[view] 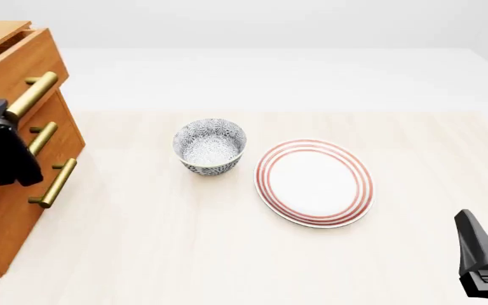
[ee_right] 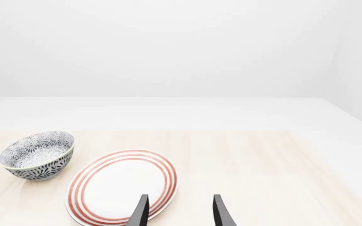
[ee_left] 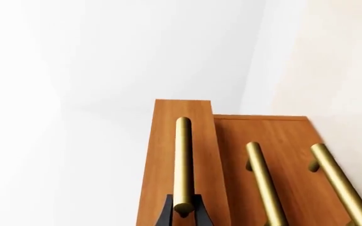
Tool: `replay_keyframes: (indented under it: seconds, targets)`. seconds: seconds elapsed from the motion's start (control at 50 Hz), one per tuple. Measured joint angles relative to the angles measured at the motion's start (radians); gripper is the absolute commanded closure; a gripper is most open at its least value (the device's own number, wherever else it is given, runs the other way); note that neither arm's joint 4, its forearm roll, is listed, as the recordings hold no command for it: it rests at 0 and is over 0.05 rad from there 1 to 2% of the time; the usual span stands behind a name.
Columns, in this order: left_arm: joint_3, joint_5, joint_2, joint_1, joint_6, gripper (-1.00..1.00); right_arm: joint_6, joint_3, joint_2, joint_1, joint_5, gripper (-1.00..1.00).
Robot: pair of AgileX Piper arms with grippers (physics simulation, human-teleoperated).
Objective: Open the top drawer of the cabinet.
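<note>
Left end effector (ee_left: 184, 213) clamped on brass handle (ee_left: 182, 165); top drawer (view: 11, 67) protrudes from cabinet (view: 7, 210); right end effector (ee_right: 179, 212) released.

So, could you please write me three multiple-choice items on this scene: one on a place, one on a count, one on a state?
1. What lies between the cabinet and the plate?
A. a cup
B. the bowl
C. a spoon

2. How many brass handles does the cabinet show?
A. two
B. three
C. four

3. The top drawer is:
A. flush
B. removed
C. pulled out slightly

Answers:
1 B, the patterned bowl sits there.
2 B, one per drawer.
3 C, its front stands proud, the left gripper shut on its handle.
</note>
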Motion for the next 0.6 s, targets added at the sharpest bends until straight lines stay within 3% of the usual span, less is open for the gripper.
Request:
replay_keyframes:
  seconds: [0.6]
  targets:
    - [-0.009,0.055,-0.025,-0.066,0.02,1.0,0.0,0.0,0.0,0.0,0.0,-1.0]
